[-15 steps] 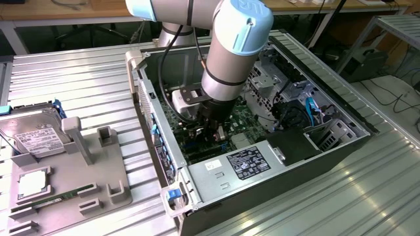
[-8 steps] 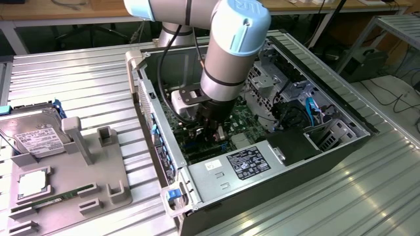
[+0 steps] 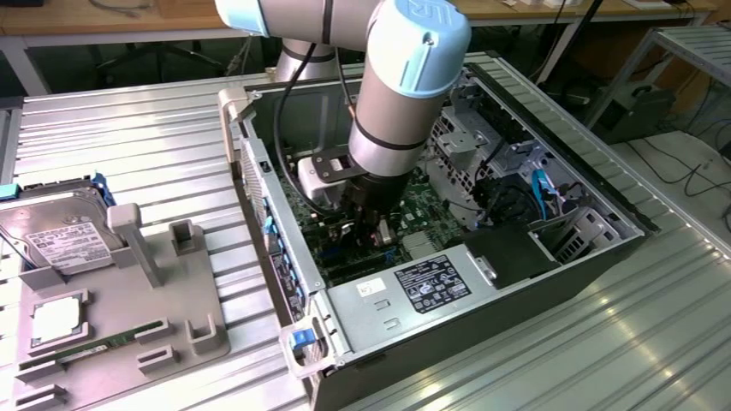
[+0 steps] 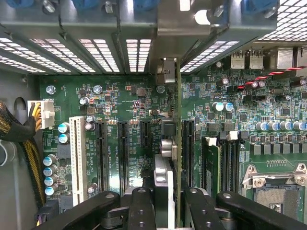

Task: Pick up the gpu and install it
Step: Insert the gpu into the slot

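the gpu point(image 4: 169, 143) sits edge-on, pinched between the gripper's point(image 4: 170, 205) jaws inside the computer case point(image 3: 491, 342), its long axis parallel to the black slots point(image 4: 101, 153) just below, bracket end toward the vented wall point(image 4: 96, 52).

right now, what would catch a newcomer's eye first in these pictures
The robot arm reaches down into the open computer case in the middle of the exterior view. In the wrist view, the end effector grips the gpu edge-on over the green motherboard and its black slots.
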Controlling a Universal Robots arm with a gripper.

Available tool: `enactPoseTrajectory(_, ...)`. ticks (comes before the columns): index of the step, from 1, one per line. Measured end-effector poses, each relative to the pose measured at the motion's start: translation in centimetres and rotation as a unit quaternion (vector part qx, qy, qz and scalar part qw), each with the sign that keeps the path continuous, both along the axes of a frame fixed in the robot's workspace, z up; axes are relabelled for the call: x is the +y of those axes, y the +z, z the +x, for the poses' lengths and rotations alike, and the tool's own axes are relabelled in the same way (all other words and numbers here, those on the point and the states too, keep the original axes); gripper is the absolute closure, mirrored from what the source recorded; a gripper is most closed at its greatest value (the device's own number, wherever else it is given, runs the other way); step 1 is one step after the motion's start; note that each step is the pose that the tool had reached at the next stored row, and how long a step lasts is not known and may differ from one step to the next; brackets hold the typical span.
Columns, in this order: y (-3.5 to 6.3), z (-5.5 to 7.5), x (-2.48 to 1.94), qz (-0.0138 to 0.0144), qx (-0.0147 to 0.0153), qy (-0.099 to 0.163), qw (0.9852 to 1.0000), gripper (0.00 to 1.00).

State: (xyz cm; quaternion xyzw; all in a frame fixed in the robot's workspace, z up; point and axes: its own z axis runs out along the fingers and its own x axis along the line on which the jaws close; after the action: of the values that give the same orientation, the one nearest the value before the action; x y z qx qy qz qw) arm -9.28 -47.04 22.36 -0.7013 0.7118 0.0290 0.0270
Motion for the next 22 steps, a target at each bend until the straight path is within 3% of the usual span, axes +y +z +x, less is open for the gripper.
enactPoseTrajectory(6,0.74,0.0,0.00,-0.0001,0.0000,0.000,1.0000,0.72)
enactPoseTrajectory(19,1.11,0.1,0.00,-0.0003,0.0000,0.000,1.0000,0.72)
enactPoseTrajectory(22,1.11,0.1,0.00,-0.0026,0.0000,0.000,1.0000,0.72)
